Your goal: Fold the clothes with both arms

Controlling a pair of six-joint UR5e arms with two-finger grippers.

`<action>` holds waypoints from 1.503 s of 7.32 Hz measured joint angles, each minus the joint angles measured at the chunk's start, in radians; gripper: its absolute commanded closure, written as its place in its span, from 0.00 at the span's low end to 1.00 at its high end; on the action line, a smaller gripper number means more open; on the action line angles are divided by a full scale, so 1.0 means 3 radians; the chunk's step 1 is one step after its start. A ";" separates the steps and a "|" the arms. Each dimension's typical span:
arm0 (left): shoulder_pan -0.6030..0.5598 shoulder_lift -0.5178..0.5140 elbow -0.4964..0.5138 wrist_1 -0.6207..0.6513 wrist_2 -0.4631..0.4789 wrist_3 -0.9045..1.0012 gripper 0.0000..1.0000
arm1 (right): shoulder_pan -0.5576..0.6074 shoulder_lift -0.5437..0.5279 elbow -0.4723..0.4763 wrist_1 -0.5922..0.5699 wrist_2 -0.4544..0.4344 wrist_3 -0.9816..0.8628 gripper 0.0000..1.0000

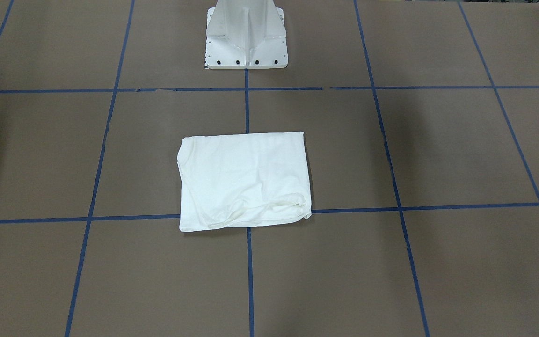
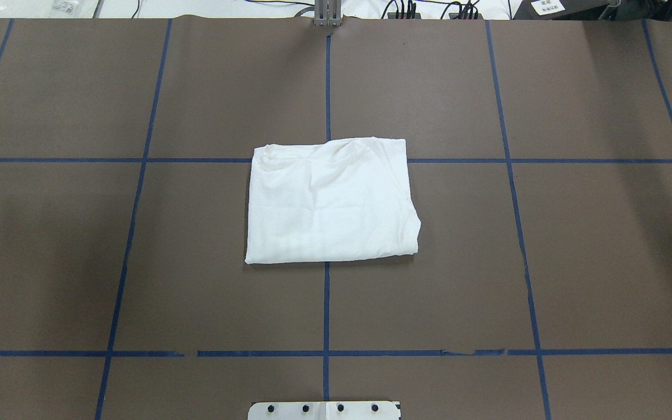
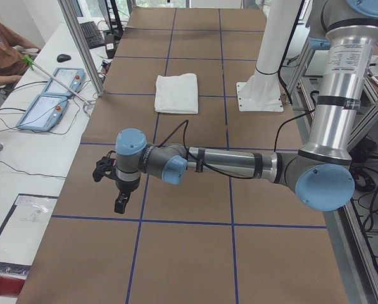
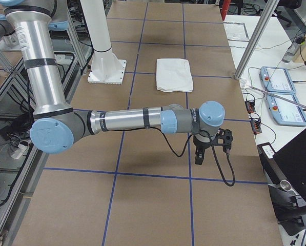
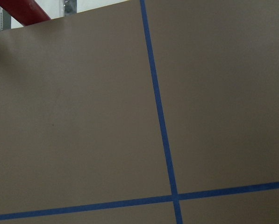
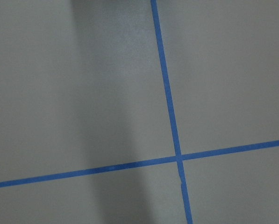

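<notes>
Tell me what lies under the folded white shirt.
The shirt lies flat on the brown table, over two blue tape lines. Their crossing is covered. Whether anything else lies beneath cannot be seen.

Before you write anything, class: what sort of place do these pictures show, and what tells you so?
Probably a robotics lab: a left arm and right arm reach over a table with a blue tape grid, and control pendants lie on a side bench.
</notes>
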 measured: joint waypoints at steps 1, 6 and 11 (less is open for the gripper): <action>-0.0082 -0.0016 -0.0127 0.0365 -0.0052 0.0220 0.00 | 0.0013 -0.0051 0.0108 -0.0088 0.0011 -0.0006 0.00; -0.0195 0.0251 -0.0423 0.0965 -0.0422 0.0695 0.00 | 0.0022 -0.0209 0.0141 -0.0111 0.0020 -0.0165 0.00; -0.0195 0.0279 -0.0422 0.0942 -0.0428 0.0722 0.00 | 0.0057 -0.0620 0.0121 0.0003 -0.0037 -0.0712 0.00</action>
